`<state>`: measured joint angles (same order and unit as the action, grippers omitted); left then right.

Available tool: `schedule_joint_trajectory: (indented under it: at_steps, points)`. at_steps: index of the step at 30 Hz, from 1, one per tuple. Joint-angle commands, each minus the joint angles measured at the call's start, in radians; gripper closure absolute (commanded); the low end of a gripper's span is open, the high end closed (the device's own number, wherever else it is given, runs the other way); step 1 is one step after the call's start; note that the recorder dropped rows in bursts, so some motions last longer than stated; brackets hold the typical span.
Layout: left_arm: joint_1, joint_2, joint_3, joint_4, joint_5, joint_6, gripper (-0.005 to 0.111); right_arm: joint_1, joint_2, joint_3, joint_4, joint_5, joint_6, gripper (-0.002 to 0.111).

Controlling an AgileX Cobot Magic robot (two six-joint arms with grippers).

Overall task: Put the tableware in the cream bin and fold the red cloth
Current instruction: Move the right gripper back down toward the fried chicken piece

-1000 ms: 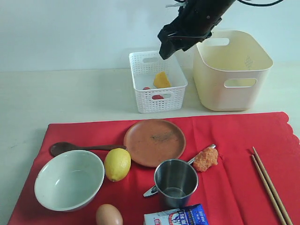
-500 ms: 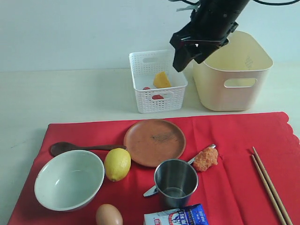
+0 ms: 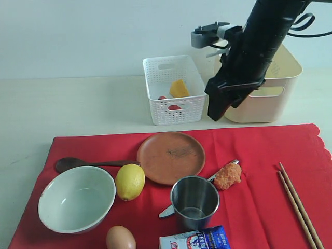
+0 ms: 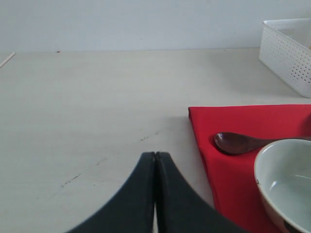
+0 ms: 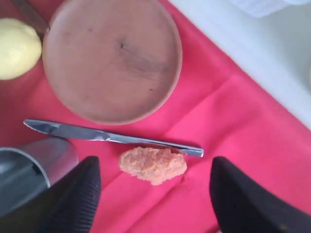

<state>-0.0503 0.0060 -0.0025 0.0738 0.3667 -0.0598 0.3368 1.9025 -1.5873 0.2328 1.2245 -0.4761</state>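
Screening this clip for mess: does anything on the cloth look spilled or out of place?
Yes: an orange crumbly lump lies bare on the red cloth, beside the knife, not on the plate. Nothing else looks spilled.

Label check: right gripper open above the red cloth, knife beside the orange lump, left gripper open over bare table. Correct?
No: the left gripper is shut, jaws pressed together, per the left wrist view. Rest holds: right gripper open above the red cloth, knife beside the orange lump.

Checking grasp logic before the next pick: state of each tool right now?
Left tool: closed, holding nothing.
Right tool: open, holding nothing.
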Motion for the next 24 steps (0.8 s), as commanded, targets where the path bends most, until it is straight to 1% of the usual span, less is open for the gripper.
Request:
schedule_joint_trajectory:
  at_steps: [1,5,7,11,15,21,24]
  points:
    - [0.002,-0.006,0.002,0.001,-0.008,-0.001,0.107,0.000,-0.011,0.061,-0.006,-0.003,-0.076,0.047]
    - [0.002,-0.006,0.002,0.001,-0.008,-0.001,0.107,0.000,-0.011,0.114,-0.006,-0.003,-0.142,0.047]
    - [0.002,-0.006,0.002,0.001,-0.008,-0.001,0.107,0.000,-0.005,0.128,-0.006,-0.003,-0.223,0.047]
    - [0.002,-0.006,0.002,0.001,-0.008,-0.001,0.107,0.000,0.012,0.153,-0.006,-0.003,-0.446,0.047]
    - [0.002,-0.006,0.002,0.001,-0.008,-0.001,0.107,0.000,0.034,0.157,-0.006,-0.003,-0.610,0.047]
    - [0.002,-0.006,0.002,0.001,-0.008,-0.001,0.107,0.000,0.087,0.157,-0.016,-0.003,-0.734,0.047]
    - [0.002,-0.006,0.002,0.001,-0.008,-0.001,0.107,0.000,0.116,0.157,-0.038,-0.003,-0.791,0.051]
